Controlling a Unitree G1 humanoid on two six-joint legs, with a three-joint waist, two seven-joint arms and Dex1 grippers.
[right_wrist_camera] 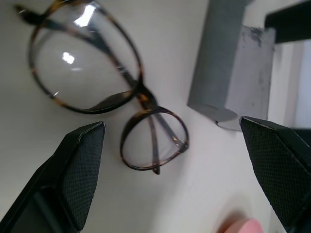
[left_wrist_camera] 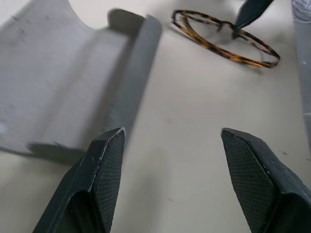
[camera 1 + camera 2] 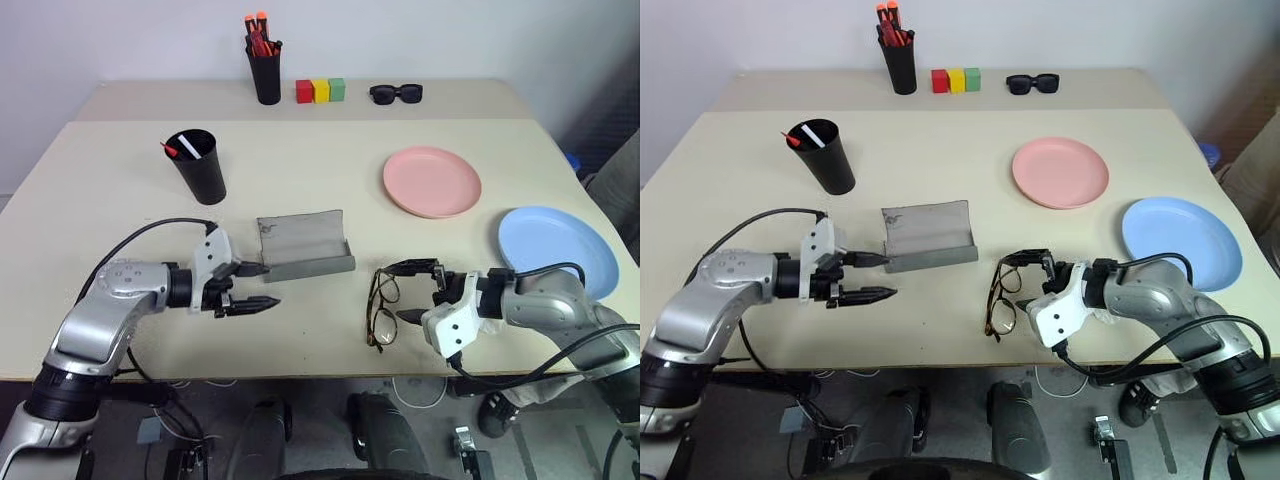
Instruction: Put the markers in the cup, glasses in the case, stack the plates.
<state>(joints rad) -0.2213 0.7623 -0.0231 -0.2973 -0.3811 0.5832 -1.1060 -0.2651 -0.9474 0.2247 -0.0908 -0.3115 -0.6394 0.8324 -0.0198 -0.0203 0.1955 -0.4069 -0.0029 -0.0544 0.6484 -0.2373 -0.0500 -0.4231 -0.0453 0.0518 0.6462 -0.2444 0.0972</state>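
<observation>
The glasses [image 3: 382, 307] lie folded on the surface [image 3: 300, 190] just right of the open, empty case [image 3: 305, 246], with the right pincer [image 3: 417, 291] spread wide beside them, holding nothing. Left of the case, the left pincer [image 3: 255, 287] hovers open and empty over bare surface. Behind the case, the cup [image 3: 198, 166] holds both markers [image 3: 182, 149].

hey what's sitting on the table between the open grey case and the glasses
Nothing: in the left eye view the table is bare between the case and the glasses. The left wrist view shows the same bare stretch.
</observation>
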